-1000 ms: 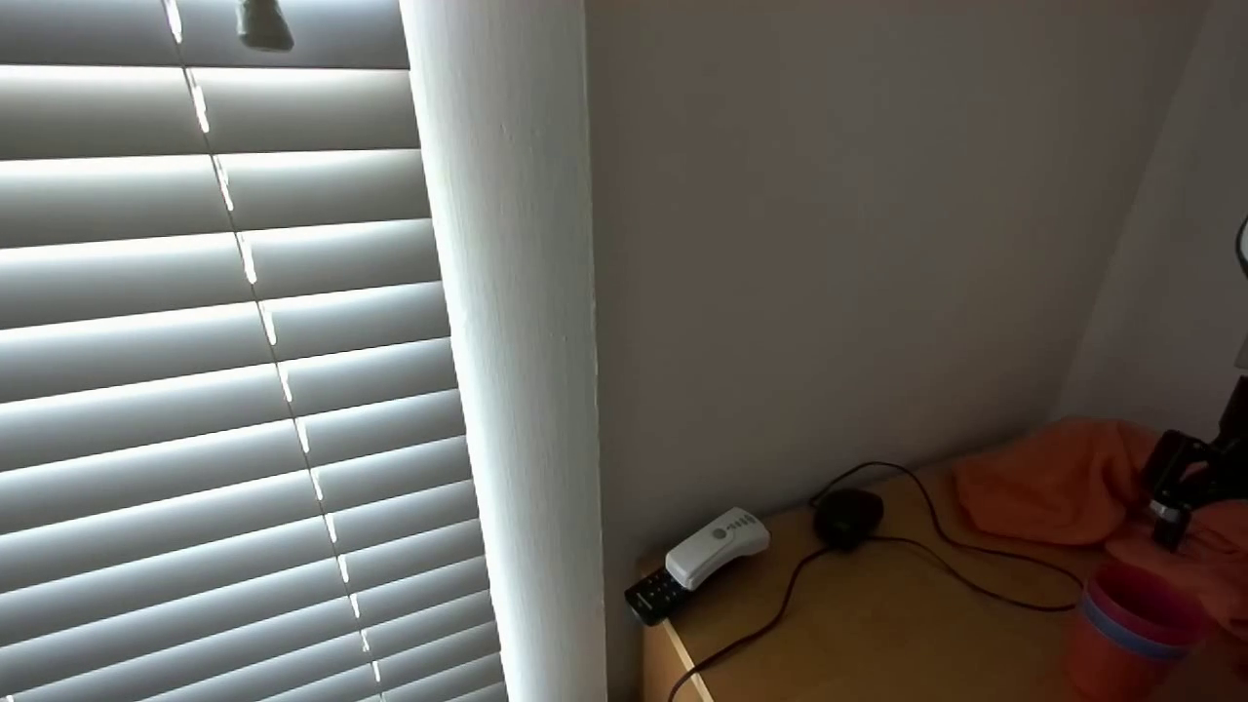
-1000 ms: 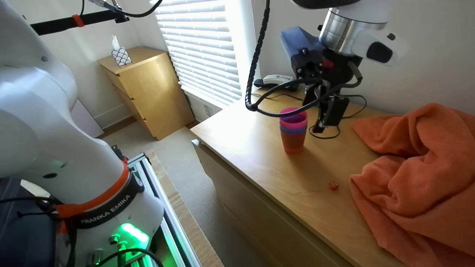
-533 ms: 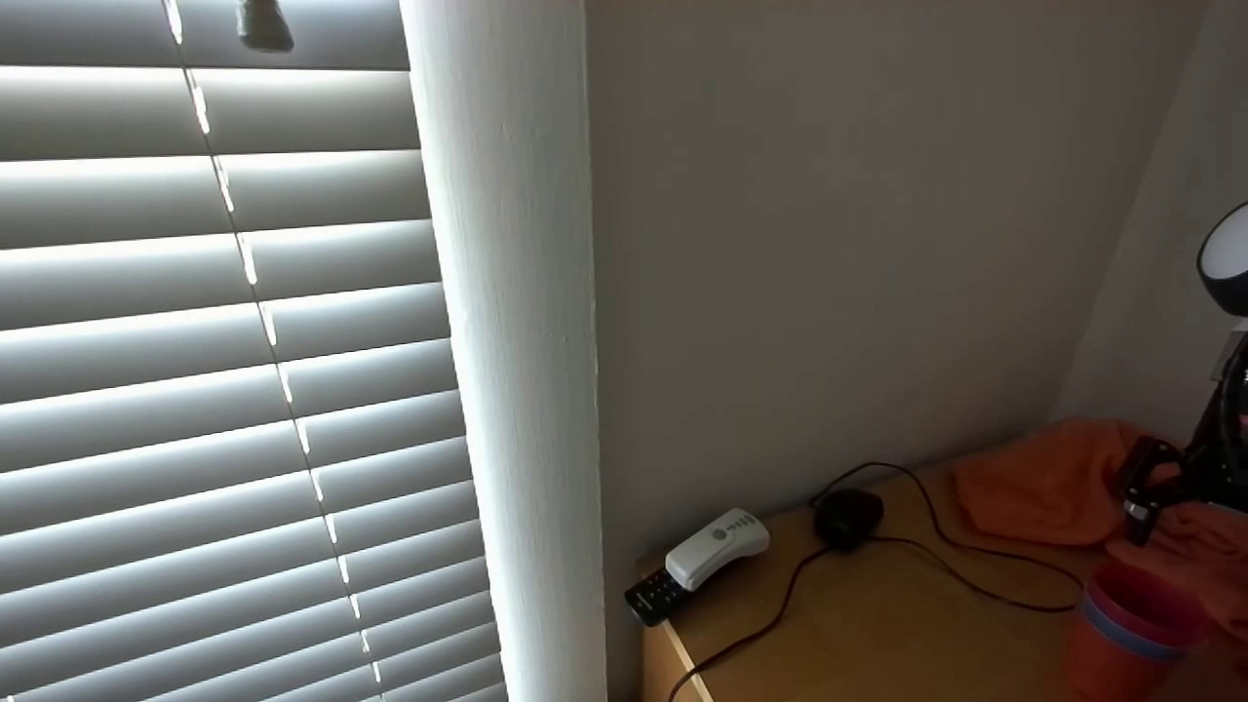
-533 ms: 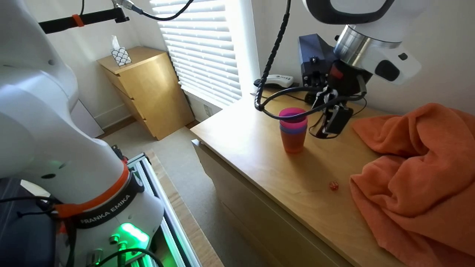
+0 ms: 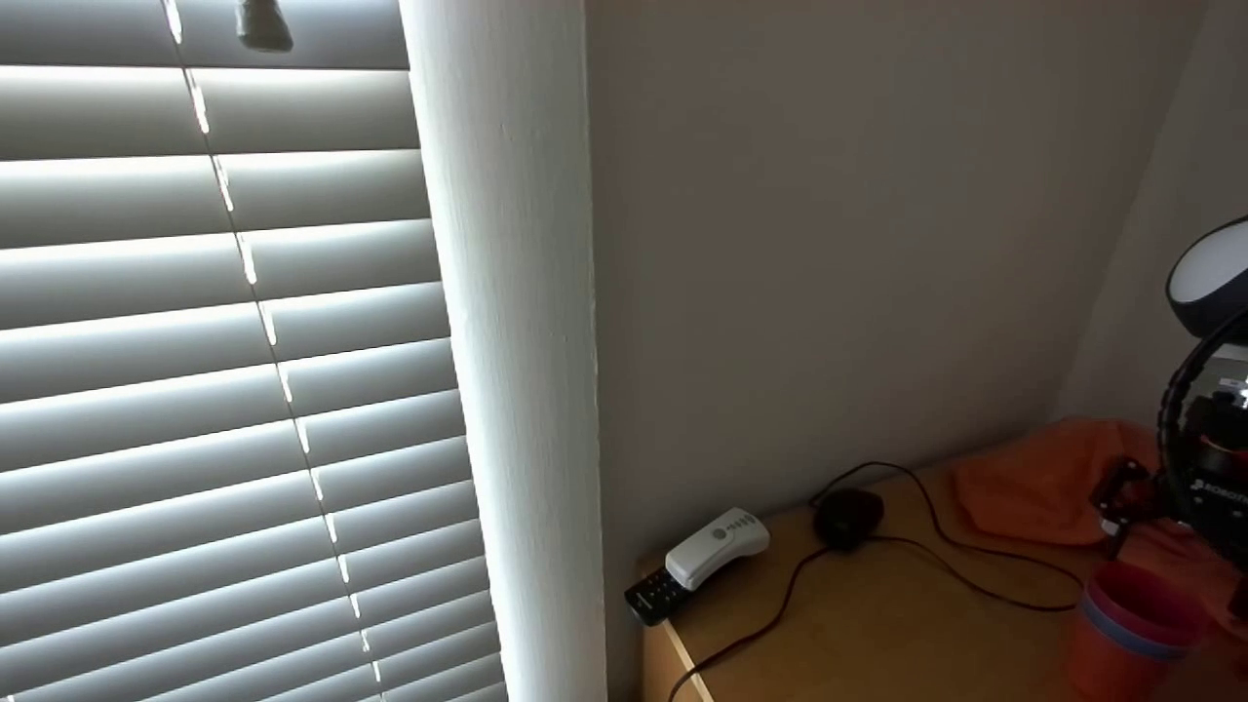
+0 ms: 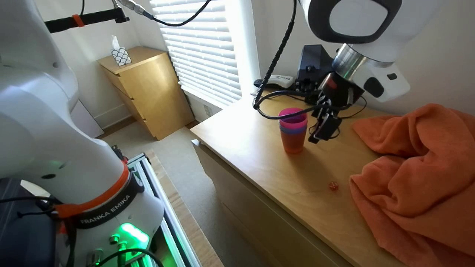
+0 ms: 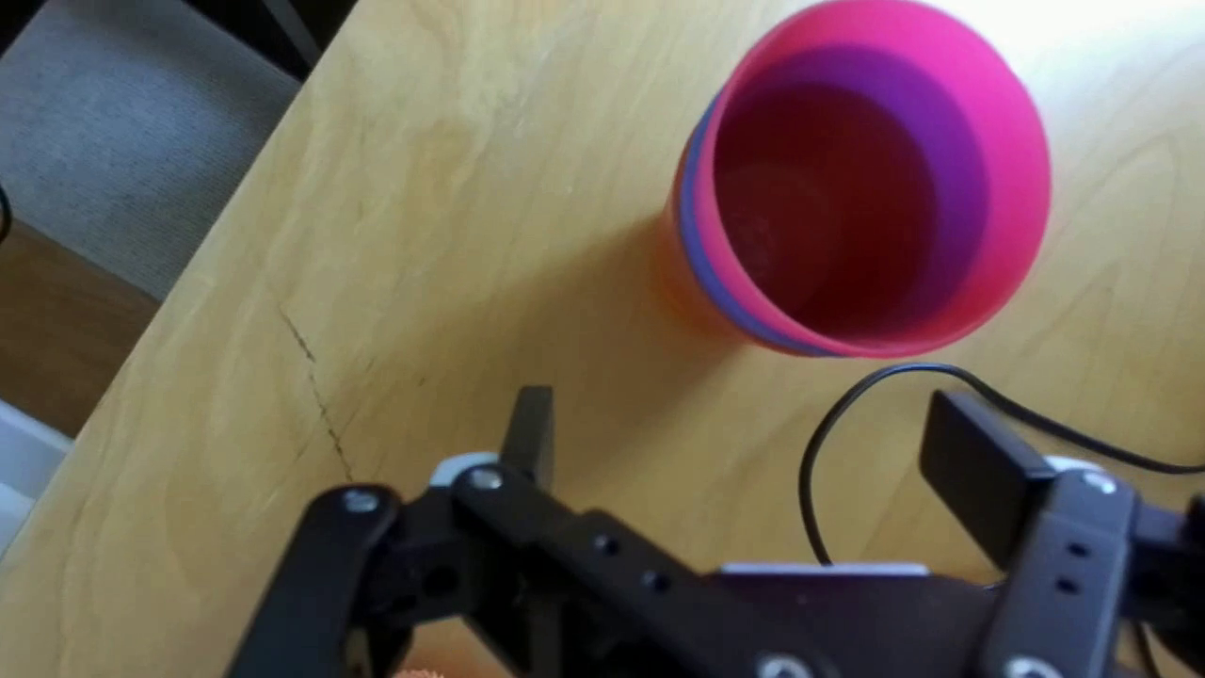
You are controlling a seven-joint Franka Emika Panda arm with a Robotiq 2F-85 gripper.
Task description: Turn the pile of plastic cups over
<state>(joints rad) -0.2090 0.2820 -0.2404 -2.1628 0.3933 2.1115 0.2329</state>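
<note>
A stack of plastic cups stands upright on the wooden top, mouths up, in both exterior views [image 5: 1136,634] [image 6: 293,139]. The top cup is pink, with purple-blue and orange cups below it. In the wrist view the stack [image 7: 871,188] lies ahead of the jaws, and I see into its mouth. My gripper [image 7: 739,414] is open, with nothing between its fingers [image 7: 979,471]. In an exterior view the gripper [image 6: 321,131] hangs tilted beside the cups, on the cloth side, apart from them. An arm cable passes in front of the pink rim there.
An orange cloth [image 6: 419,167] lies crumpled on the wooden top [image 6: 241,144]. A small red die [image 6: 334,185] lies near the cloth. A black cable [image 7: 811,461] loops near the cups. A white remote [image 5: 717,548] and a black device [image 5: 848,517] lie by the wall.
The gripper has come lower, tilted and turned. In the last half second it has moved closer to the cups. The cups, die and cloth have stayed in place.
</note>
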